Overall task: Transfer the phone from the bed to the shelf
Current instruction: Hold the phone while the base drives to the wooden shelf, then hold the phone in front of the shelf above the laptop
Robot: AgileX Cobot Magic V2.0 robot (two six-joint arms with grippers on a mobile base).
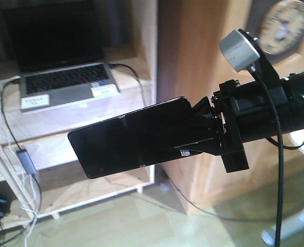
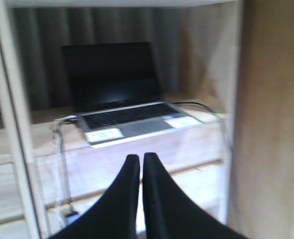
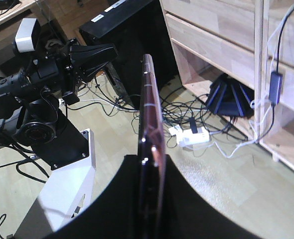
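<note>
At the right jaws: clamped flat on both faces of the phone (image 1: pixel 105 146), gripping one end; the right gripper (image 1: pixel 159 139) carries it clear of every surface.
Phone attitude: long axis runs on from the fingers, free end leading. The right wrist view shows it edge-on, pinkish rim uppermost. My reading: an end grip leaves most of the slab free to slide onto a board.
Phone position: in the air, lower than the laptop (image 1: pixel 64 77) and nearer the camera in the front view; touching nothing but the fingers. Bed not in view.
Shelf (image 1: pixel 80 121): pale wood board under the laptop, with a bare strip just beside the laptop, the likely landing place.
Left gripper (image 2: pixel 140 160): fingers drawn to a hairline gap, nothing between them, pointing at the laptop. Parked out of the way, I judge.
Cable (image 1: pixel 5 123): drops from the laptop's left side down the unit; a possible snag.
Writing: two white labels (image 1: pixel 103 91) on the laptop's palm rest and a small sticker (image 1: pixel 185 152) on the phone; print too small to read. No brand legible.
</note>
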